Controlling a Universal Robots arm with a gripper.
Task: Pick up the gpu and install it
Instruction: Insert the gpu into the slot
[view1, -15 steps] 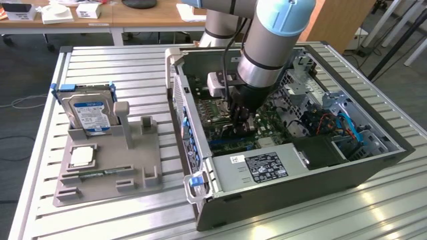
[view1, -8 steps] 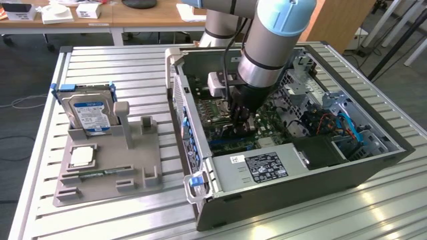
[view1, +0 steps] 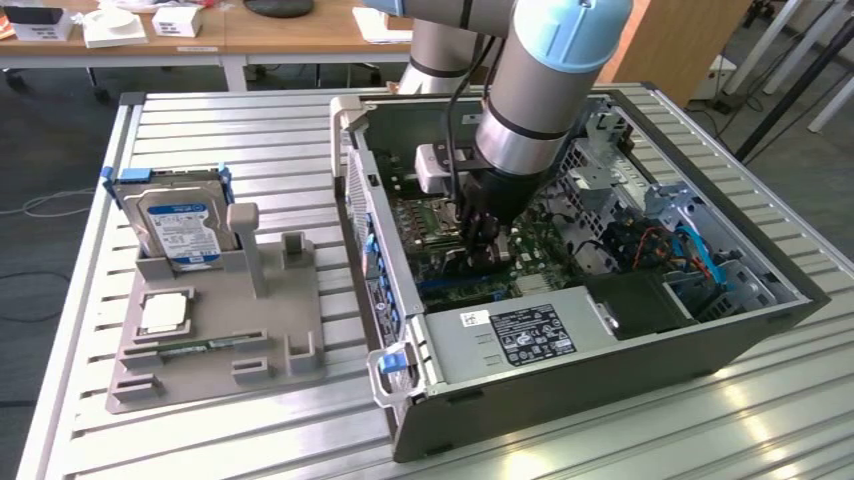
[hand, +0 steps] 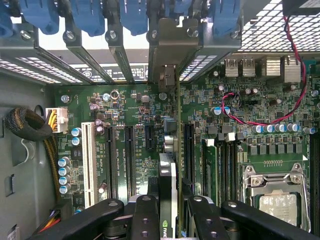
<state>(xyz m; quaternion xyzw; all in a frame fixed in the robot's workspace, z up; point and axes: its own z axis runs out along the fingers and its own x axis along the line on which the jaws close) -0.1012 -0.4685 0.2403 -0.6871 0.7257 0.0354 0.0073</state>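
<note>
1. Open computer case (view1: 694, 340) lying on a slatted metal desk (view1: 200, 440), green motherboard (hand: 135, 145) exposed inside.
2. Claw (hand: 167, 210) lowered deep into the case, clenched on the graphics card (hand: 167, 185).
3. Card held on edge, standing over the motherboard between the black slots, its silver end bracket (hand: 167, 55) against the row of blue-clipped rear openings.
4. Hard drive (view1: 180, 225) upright in a grey holder (view1: 220, 345) on the exterior view's left.

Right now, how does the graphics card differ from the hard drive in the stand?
The graphics card is thin, dark and seen edge-on, held upright in the tool over the motherboard slots inside the computer case. The hard drive is a boxy silver block with a blue-white label, standing alone in the grey stand on the table, outside the case. Both stand on edge.
</note>
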